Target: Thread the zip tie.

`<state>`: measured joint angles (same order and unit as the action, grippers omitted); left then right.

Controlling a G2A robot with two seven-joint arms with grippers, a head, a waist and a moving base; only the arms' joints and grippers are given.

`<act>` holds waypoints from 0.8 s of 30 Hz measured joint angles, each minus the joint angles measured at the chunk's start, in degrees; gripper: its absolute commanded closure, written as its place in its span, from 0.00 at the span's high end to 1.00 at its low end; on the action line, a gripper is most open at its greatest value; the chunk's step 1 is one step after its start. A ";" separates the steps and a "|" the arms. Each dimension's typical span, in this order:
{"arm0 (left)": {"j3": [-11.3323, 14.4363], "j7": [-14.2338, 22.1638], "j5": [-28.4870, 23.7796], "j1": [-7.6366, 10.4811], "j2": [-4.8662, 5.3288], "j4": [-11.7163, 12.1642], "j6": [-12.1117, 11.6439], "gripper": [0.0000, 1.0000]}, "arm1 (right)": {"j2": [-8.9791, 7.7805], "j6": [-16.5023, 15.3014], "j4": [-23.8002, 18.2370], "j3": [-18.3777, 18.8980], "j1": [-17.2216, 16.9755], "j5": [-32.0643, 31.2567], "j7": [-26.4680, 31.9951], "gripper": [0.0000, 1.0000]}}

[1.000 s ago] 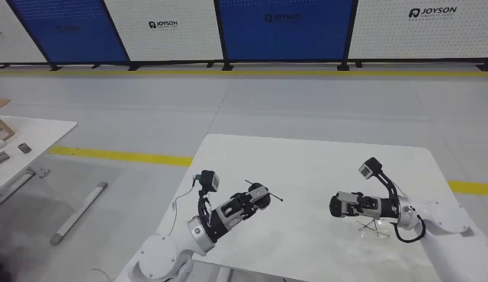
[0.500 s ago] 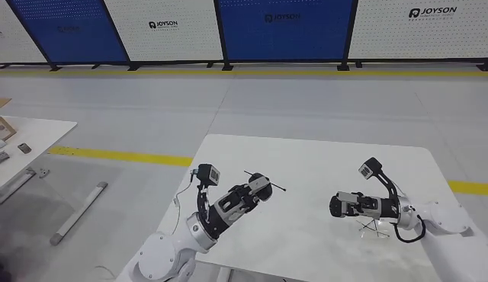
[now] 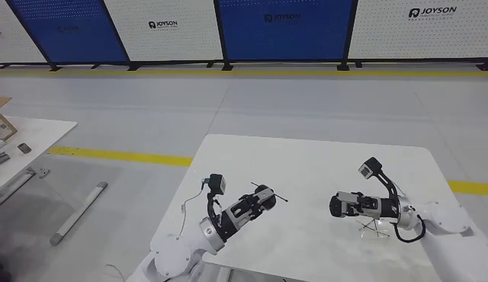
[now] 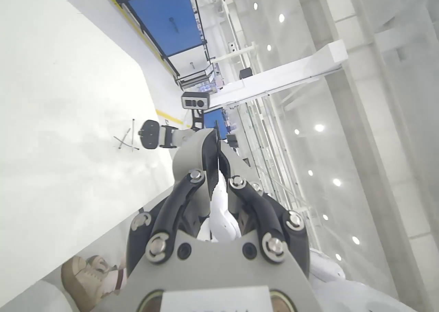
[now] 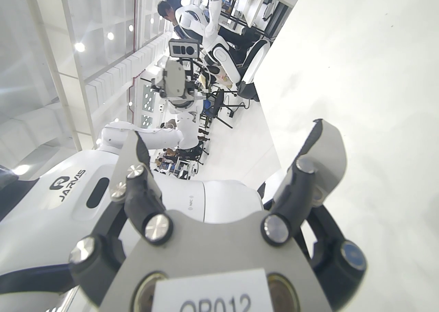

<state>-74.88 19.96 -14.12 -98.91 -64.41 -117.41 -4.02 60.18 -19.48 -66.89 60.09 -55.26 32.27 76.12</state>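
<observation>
My left gripper hovers over the white table near its front left, shut on a thin black zip tie that sticks out on both sides of the fingers. In the left wrist view the gripper is pressed together, with the tie's edge poking past the tips. My right gripper is at the right, facing the left one across a gap, and it is open and holds nothing. In the right wrist view the left gripper shows farther off.
A few spare black zip ties lie crossed on the table under the right forearm, also seen as zip ties in the left wrist view. The table's front edge runs close to both arms. Open tabletop lies between and beyond the grippers.
My left arm has shifted slightly to the right, carrying the zip tie a little closer to the right gripper. The right arm has stayed where it was.
</observation>
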 measured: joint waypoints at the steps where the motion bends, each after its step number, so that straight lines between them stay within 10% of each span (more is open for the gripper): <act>1: 0.67 -0.32 0.59 0.39 -0.07 0.86 -0.14 0.00 | 0.00 0.00 0.00 0.00 0.00 0.00 0.00 1.00; 7: 3.56 -1.13 -0.49 2.08 -0.48 4.71 -0.80 0.00 | 0.00 0.00 0.00 0.00 0.00 0.00 0.00 1.00; 18: 3.54 -1.10 -0.57 2.05 -0.49 4.73 -0.80 0.00 | 0.00 0.00 0.00 0.00 0.00 0.00 0.00 1.00; 24: 4.81 -8.37 2.75 3.48 -1.00 6.90 -0.84 0.00 | 0.00 0.00 0.00 0.00 0.00 0.00 0.00 1.00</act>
<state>-70.07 11.59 -11.37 -95.44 -65.41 -110.51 -4.86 60.18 -19.48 -66.89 60.09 -55.26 32.27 76.12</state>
